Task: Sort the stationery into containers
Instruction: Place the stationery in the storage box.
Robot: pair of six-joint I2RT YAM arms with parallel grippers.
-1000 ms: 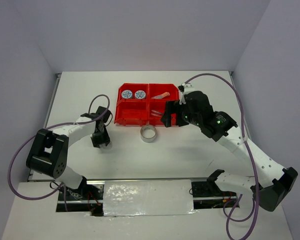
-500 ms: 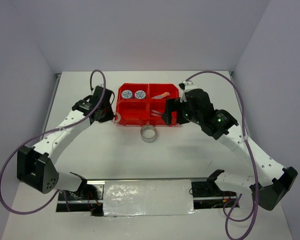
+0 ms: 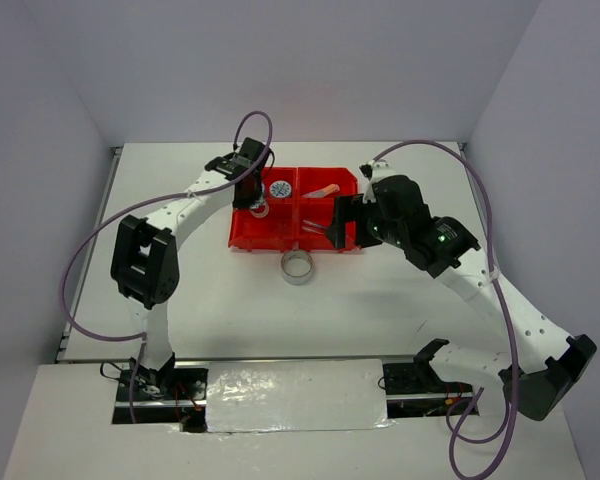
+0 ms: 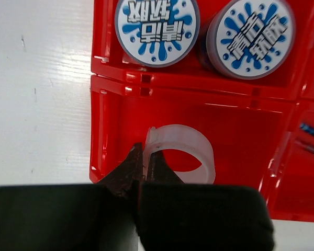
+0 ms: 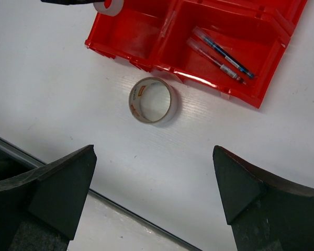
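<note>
Your left gripper (image 4: 143, 163) is pinched shut on the wall of the small clear tape ring (image 4: 184, 137). It holds the ring over the near-left compartment of the red tray (image 4: 199, 83), next to the compartment with the two blue-patterned rolls (image 4: 157, 23). Your right gripper (image 5: 153, 157) hangs with its jaws spread wide, gripping nothing. The silvery-grey tape ring (image 5: 174, 107) lies on the table (image 5: 68, 78) beneath it, just beside the tray's near edge.

White table (image 3: 240, 300), pale lilac walls (image 3: 280, 70)

Near rim of small clear tape ring (image 4: 180, 137) behind left jaws; tops of blue-patterned rolls (image 4: 157, 26) partly off-frame.
</note>
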